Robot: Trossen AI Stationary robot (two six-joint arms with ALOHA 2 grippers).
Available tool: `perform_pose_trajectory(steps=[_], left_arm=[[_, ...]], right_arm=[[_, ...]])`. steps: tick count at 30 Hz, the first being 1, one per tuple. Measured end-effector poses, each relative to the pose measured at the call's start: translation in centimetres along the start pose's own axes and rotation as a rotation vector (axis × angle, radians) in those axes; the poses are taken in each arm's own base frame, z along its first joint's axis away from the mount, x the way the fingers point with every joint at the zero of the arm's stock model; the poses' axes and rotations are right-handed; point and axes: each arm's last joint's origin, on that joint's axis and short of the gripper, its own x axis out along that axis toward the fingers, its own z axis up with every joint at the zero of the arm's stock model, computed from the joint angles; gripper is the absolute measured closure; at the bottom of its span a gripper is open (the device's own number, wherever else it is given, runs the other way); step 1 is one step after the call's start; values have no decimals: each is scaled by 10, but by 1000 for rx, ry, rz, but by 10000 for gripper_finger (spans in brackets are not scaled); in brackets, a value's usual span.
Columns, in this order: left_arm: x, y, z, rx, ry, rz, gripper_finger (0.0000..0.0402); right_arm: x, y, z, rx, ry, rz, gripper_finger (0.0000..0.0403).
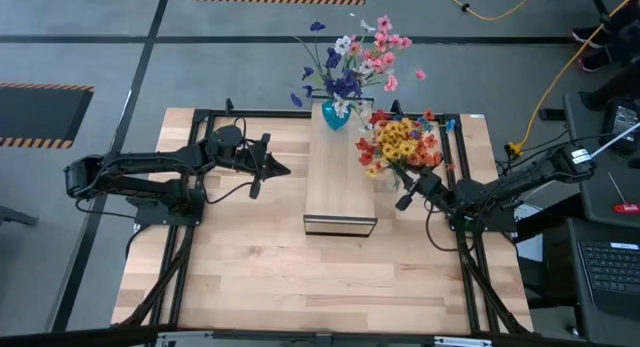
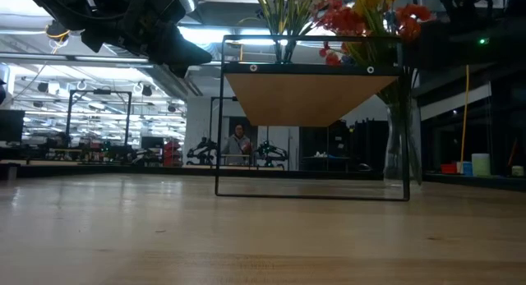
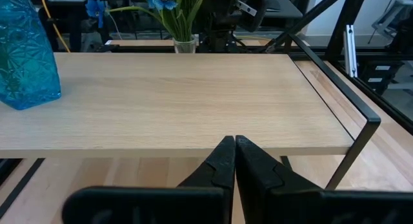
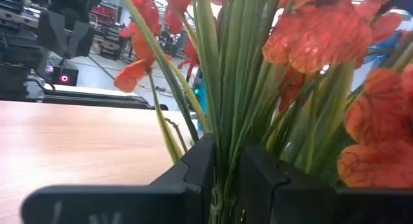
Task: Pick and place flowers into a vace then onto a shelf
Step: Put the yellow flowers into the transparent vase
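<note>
Two vases, two arms, one shelf on a butcher-block table (image 1: 240,277). Shelf (image 1: 340,182): narrow light-wood plank on a thin black frame, standing at the table's centre, long axis running from 12 to 6 o'clock in the high view. Blue glass vase (image 1: 335,115): on the shelf's 12 o'clock end, upright, holding the flowers in pink, white, blue and purple (image 1: 355,59). Clear glass vase (image 2: 403,145): standing on the table just beside the shelf's 3 o'clock edge, holding the orange, yellow and red flowers (image 1: 400,142). Right gripper (image 4: 224,179): at 3 o'clock of the shelf, raised to the second bunch, fingers (image 4: 193,169) pinched around its green stems (image 4: 242,88). Left gripper (image 3: 234,161): at 9 o'clock of the shelf, level with the plank's long edge and apart from it, fingers pressed together with nothing between them. Background in the low view: a workshop with a person (image 2: 239,142) standing far behind the shelf frame.
</note>
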Motion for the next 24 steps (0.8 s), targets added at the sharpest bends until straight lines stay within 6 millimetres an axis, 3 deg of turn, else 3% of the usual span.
perform_pose_trajectory(steps=[24], left_arm=[[0,0,0,-1,1,0,395]], right_arm=[[-20,9,1,-31,81,-67,338]])
